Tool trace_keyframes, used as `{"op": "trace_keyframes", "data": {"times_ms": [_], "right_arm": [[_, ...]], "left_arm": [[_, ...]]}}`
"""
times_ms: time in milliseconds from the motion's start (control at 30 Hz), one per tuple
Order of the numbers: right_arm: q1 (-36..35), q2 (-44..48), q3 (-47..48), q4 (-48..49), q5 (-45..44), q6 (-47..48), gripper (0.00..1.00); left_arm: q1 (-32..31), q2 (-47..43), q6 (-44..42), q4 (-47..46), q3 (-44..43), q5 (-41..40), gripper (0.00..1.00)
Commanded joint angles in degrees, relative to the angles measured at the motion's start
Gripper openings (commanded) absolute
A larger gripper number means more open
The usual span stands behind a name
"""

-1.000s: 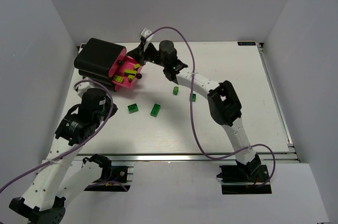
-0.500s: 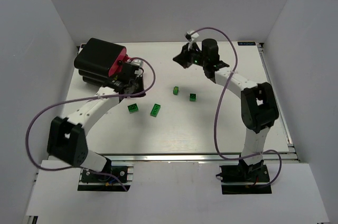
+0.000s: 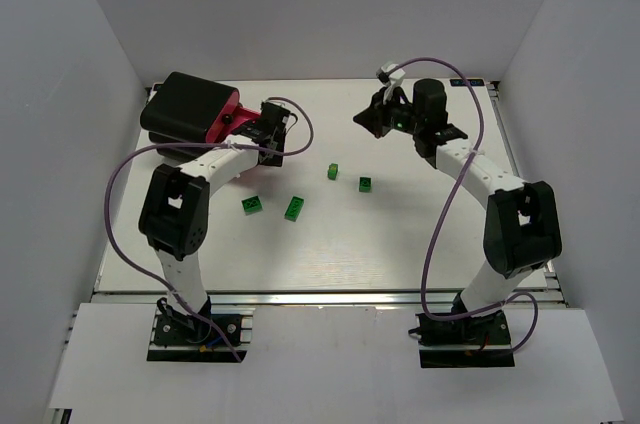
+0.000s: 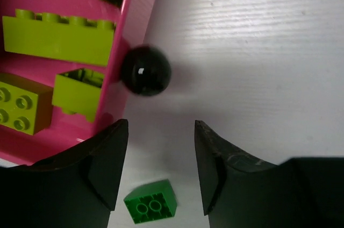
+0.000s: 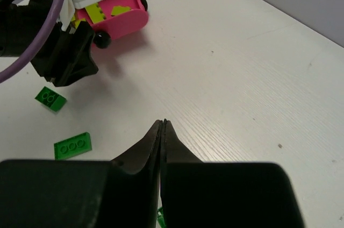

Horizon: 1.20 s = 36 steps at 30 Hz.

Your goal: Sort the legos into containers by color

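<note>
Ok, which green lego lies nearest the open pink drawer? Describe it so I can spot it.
Find the black cabinet at the far left of the table, its pink drawer pulled open. Two green legos lie side by side nearer the arms' bases. The left lego is yours: squarish, while the right lego is longer.

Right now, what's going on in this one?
Two arms are midway through sorting by color. The left claw hangs open just in front of the black knob of the pink drawer, which stands open and holds yellow-green bricks. The right claw is shut and empty, above the table. Four green bricks lie loose on the table, not yet sorted.
</note>
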<state>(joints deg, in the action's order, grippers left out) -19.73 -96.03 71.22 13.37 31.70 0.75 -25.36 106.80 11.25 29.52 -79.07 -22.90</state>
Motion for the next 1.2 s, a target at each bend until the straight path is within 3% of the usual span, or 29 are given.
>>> {"op": "trace_keyframes", "data": {"times_ms": [0, 367, 600, 733, 1167], "right_arm": [[1.1, 1.6, -1.4, -0.3, 1.7, 2.5, 0.0], [3.0, 1.1, -1.7, -0.6, 3.5, 1.7, 0.0], [3.3, 1.0, -1.3, -0.7, 3.5, 1.5, 0.0], [3.6, 1.1, -1.3, -0.9, 3.5, 1.4, 0.0], [3.8, 1.2, -0.8, -1.6, 3.7, 1.9, 0.0]], "left_arm": [[-0.3, 0.9, -2.5, -0.6, -3.5, -7.1, 0.64], [0.8, 3.9, -2.2, 1.4, -6.1, -12.3, 0.74], [0.8, 6.0, -2.5, 1.0, -7.7, -16.4, 0.85], [0.8, 6.9, -2.1, 0.6, -8.2, -19.1, 0.98], [1.9, 7.7, -0.3, -2.1, -7.7, -28.0, 0.98]]}}
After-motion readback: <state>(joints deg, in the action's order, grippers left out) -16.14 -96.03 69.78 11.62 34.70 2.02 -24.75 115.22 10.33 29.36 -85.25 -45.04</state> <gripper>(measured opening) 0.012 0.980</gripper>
